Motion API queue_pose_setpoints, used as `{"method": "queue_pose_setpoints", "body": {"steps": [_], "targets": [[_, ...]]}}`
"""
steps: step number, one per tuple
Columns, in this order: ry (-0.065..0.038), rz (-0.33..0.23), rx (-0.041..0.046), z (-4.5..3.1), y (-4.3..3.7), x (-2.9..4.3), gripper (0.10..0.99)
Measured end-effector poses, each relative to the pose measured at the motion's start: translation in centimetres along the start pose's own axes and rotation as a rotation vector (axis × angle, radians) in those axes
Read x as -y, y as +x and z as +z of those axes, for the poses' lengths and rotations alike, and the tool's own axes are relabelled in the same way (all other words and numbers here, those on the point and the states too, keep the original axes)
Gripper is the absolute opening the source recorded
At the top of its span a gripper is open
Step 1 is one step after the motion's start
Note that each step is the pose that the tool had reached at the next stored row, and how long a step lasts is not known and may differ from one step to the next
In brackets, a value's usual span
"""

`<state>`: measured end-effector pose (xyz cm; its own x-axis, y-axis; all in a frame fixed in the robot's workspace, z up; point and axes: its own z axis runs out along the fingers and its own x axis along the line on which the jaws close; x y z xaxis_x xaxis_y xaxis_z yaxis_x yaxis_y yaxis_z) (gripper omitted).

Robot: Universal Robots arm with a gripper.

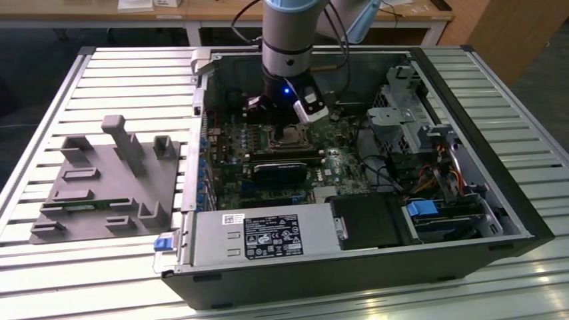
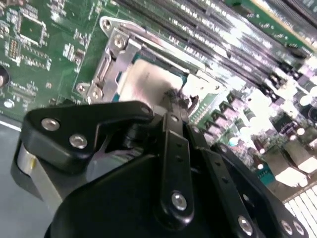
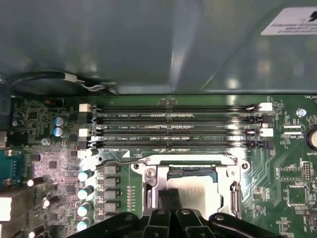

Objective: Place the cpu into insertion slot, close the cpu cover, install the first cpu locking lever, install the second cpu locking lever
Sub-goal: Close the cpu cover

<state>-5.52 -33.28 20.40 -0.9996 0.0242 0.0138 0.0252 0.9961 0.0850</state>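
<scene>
- Exterior view: a grey-and-blue robot arm [image 1: 286, 53] hangs down into an open black computer case [image 1: 356, 280] lying on a slatted metal tabletop [image 1: 116, 80]. Its tip is over the square, metal-rimmed insertion slot [image 1: 289, 138] on the green circuit board [image 1: 342, 167]. A grey moulded fixture [image 1: 106, 180] lies beside the case, on the exterior view's left.
- Second wrist view: the black fingers [image 2: 171, 129] are pressed together with nothing seen between them. Their tips are at the dull silver square cpu [image 2: 146, 82], which lies inside the slot.
- First wrist view: the cpu sits within the slot's metal frame, just beside the long black memory slots [image 3: 173, 126].
</scene>
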Motion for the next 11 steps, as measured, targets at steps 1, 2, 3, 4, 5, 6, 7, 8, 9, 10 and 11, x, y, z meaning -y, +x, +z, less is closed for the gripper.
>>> {"method": "queue_pose_setpoints", "body": {"steps": [1, 2, 3, 4, 5, 6, 7, 8, 9, 10, 11], "targets": [[-0.001, 0.0, 0.0001, -0.09, 0.0, -0.01, 0.106], [-0.001, 0.0, 0.0, -0.15, 0.01, -0.01, 0.106], [-0.001, 0.0, 0.0001, -0.16, 0.01, 0.02, 0.106], [-0.001, 0.0, 0.0001, -0.17, 0.0, 0.1, 0.106], [-0.001, 0.0, 0.0, -0.19, 0.0, 0.23, 0.106], [-0.001, 0.0, 0.0, -0.2, 0.0, 0.41, 0.106], [-0.002, 0.0, 0.0001, -0.22, -0.01, 0.59, 0.106], [-0.003, 0.0, 0.0, -0.24, -0.01, 0.8, 0.106], [-0.003, 0.0, -0.0001, -0.25, -0.01, 0.98, 0.106], [-0.004, 0.0, -0.0001, -0.26, -0.02, 1.09, 0.106], [-0.005, 0.0, -0.0001, -0.25, -0.02, 1.14, 0.106]]}}
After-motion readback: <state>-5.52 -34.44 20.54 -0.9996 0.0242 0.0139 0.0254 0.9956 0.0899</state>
